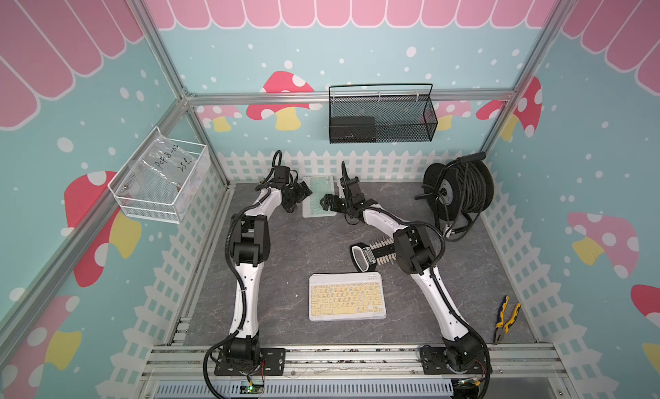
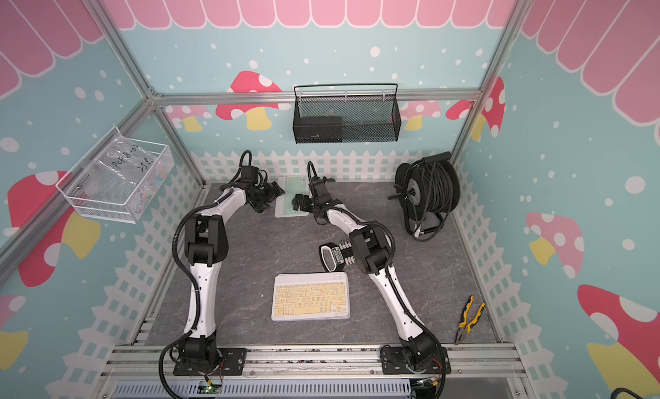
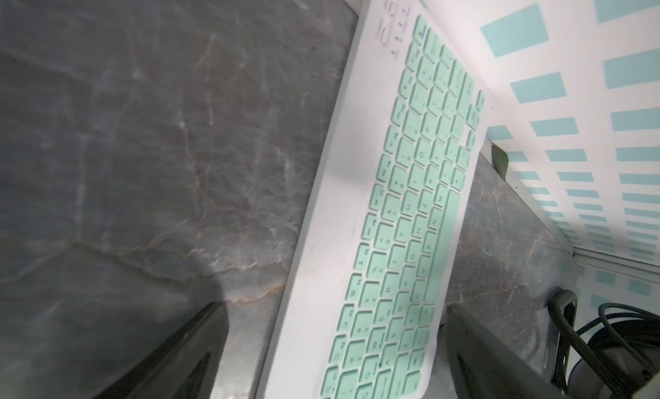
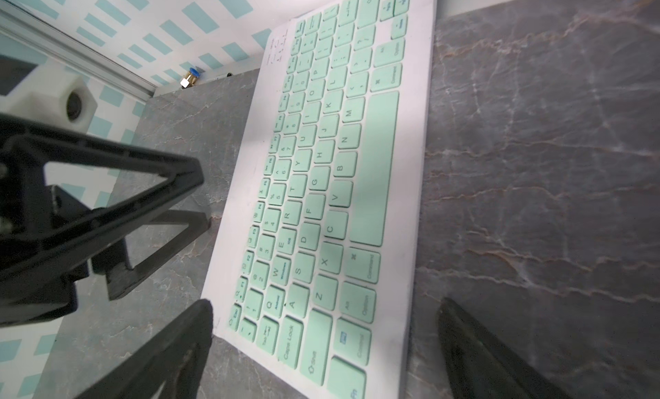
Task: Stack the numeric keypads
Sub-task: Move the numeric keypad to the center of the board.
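Middle of the tabletop (image 1: 303, 247) is wide open between the mint keypad (image 1: 319, 197) at the back and the yellow keypad (image 1: 347, 296) up front. Right side's tighter: peg holder (image 1: 371, 256) half under the right arm (image 1: 414, 250), cable reel (image 1: 459, 190) hogging the back corner, pliers (image 1: 506, 318) by the front edge. The left gripper (image 1: 303, 195) and right gripper (image 1: 325, 201) crowd the mint keypad's long sides, back wall (image 1: 375, 165) just behind it

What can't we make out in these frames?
- Peg holder: one end hidden under the right arm, both top views.
- Yellow keypad: anything beneath it hidden, top views look down on it.
- Mint keypad: one end cut off by frame edge, both wrist views.
- Black box in mesh basket: veiled by mesh, top views, unidentifiable.
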You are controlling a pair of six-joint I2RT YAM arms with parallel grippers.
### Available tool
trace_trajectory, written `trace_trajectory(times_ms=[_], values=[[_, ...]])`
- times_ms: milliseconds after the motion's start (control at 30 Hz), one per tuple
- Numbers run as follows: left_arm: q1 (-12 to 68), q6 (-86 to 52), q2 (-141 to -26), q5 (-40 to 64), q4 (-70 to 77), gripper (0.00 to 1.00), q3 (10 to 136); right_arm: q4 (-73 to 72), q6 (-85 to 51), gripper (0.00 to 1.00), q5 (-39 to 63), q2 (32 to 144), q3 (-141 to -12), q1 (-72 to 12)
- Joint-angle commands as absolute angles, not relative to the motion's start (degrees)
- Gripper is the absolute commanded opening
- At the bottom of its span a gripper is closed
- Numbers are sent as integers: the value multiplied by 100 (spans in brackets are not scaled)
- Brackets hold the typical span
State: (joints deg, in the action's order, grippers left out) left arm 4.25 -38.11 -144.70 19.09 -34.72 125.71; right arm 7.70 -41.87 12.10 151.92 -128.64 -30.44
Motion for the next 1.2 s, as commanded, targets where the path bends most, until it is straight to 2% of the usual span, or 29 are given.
trace_trajectory(times_ms=[0, 200, 467, 667, 833, 1167], values=[[703, -3524, -14868, 1708, -4381, 97, 13192, 1359, -4359, 100, 1554, 15533, -12906, -3143], [817, -3625, -14957, 1838, -4487, 97, 13113, 1390, -4293, 100, 1902, 15588, -12910, -3334], [1005, -3549, -14737, 2302, -4473, 97, 12693, 1333, -3562, 100, 2284, 15328, -12798, -3670], [1037, -3889, -14169, 2461, -3861, 97, 11365, 825, -3120, 99, 2662, 14790, -11869, -4032], [1038, -3934, -13487, 2503, -3425, 96, 10159, 129, -3016, 100, 2677, 13905, -10396, -4368], [976, -3482, -12416, 2126, -3428, 96, 8958, 183, -2540, 100, 2329, 13305, -9765, -5089]])
